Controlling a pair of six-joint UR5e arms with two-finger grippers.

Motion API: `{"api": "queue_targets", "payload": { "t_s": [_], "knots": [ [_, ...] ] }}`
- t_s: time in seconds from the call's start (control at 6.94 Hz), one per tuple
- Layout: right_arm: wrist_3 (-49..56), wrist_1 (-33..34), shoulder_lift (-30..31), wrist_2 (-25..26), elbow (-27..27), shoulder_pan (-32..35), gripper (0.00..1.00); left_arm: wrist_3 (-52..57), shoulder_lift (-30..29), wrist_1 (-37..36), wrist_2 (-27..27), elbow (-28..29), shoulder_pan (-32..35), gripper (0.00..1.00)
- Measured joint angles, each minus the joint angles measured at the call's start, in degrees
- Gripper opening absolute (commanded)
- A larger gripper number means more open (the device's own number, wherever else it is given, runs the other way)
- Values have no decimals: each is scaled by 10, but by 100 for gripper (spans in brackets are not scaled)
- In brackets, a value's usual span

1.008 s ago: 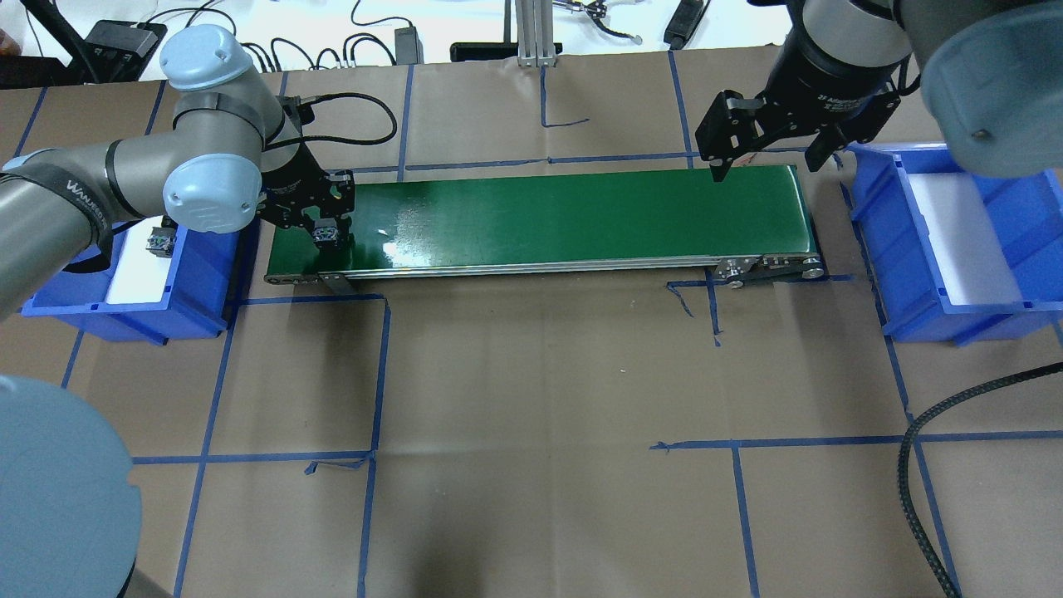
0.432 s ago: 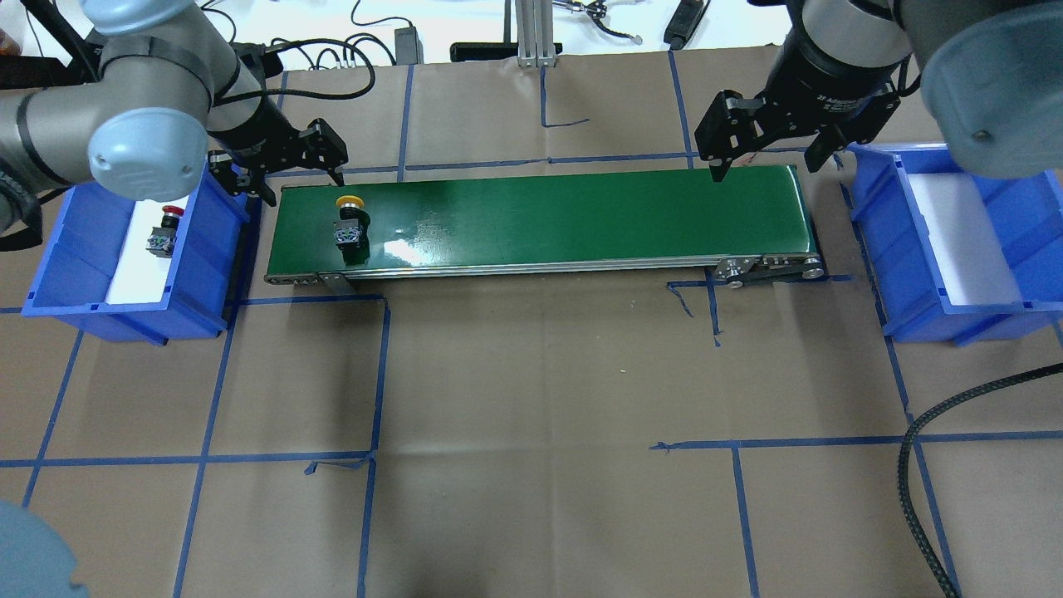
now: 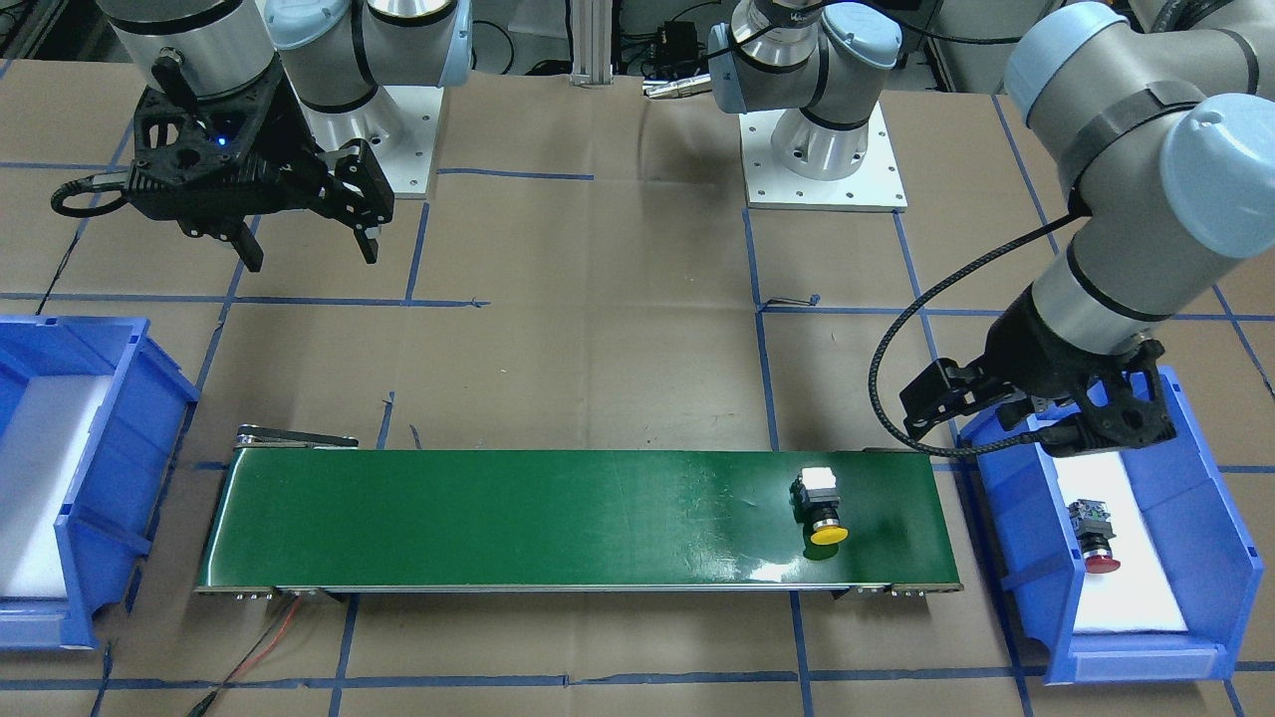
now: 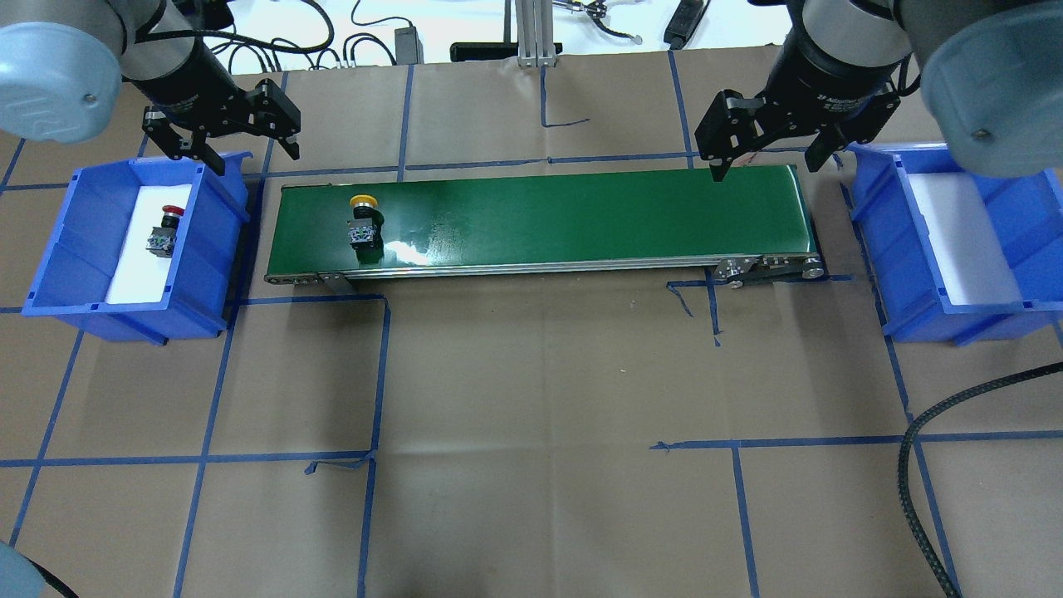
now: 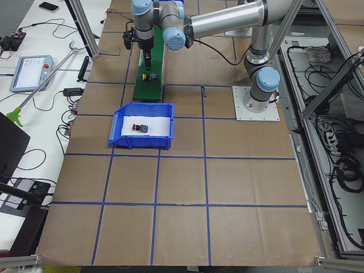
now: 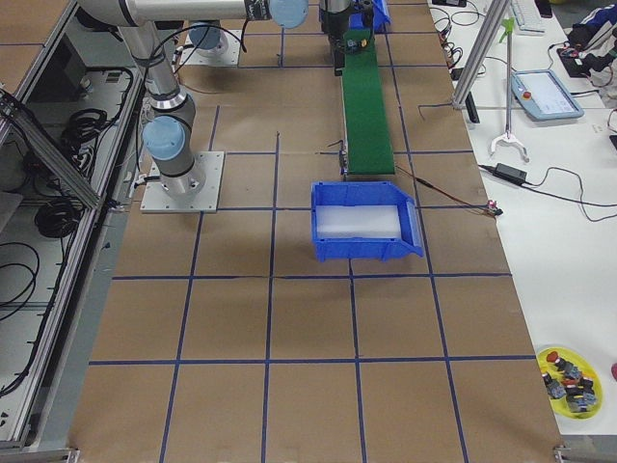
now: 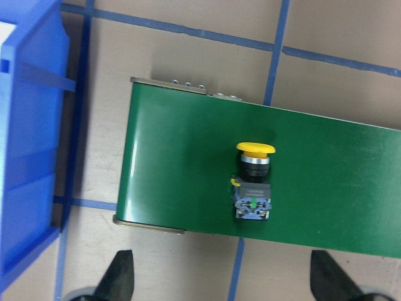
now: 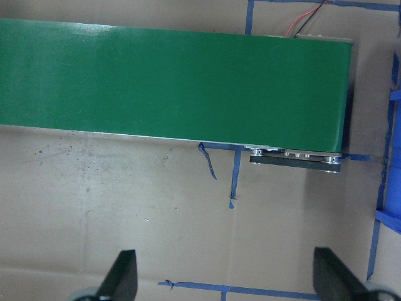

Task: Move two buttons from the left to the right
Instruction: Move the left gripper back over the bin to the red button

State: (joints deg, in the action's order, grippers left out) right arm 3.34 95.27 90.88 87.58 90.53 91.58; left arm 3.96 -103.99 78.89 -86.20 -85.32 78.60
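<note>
The yellow-capped button point(image 4: 363, 223) point(image 3: 822, 508) point(image 7: 254, 182) lies on its side near the left end of the green conveyor belt point(image 4: 581, 216), touched by nothing. The red-capped button point(image 4: 164, 231) point(image 3: 1093, 538) lies on white foam in the left blue bin point(image 4: 66, 249). My left gripper point(image 4: 257, 163) point(image 3: 1036, 430) point(image 7: 225, 279) hangs open and empty above the bin's far corner next to the belt. My right gripper point(image 4: 764, 170) point(image 3: 312, 259) point(image 8: 222, 276) hovers open and empty over the belt's right end.
The right blue bin point(image 4: 1030, 208) point(image 6: 366, 251) holds only white foam. A black braided cable point(image 4: 913, 465) loops at the near right. Cables and an aluminium post point(image 4: 536, 33) sit behind the belt. A yellow dish of spare buttons point(image 6: 569, 381) rests on a side table.
My left gripper let go of the yellow button on the belt, opened, and drew back toward the left bin's far side. The button drifted slightly right. My right gripper stayed put.
</note>
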Motion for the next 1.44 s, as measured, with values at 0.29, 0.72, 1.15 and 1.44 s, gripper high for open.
{"api": "queue_targets", "payload": {
  "t_s": [0.29, 0.72, 1.15, 1.44],
  "knots": [
    [0, 0, 0, 0, 0, 0, 100, 85, -19, 1, -1, 11, -66, 100],
    [0, 0, 0, 0, 0, 0, 100, 244, -57, -10, -2, 26, -165, 100],
    [0, 0, 0, 0, 1, 0, 100, 287, -108, -83, -4, 13, -196, 99],
    [0, -1, 0, 0, 1, 0, 100, 286, -137, -118, -5, 6, -194, 99]
  ]
}}
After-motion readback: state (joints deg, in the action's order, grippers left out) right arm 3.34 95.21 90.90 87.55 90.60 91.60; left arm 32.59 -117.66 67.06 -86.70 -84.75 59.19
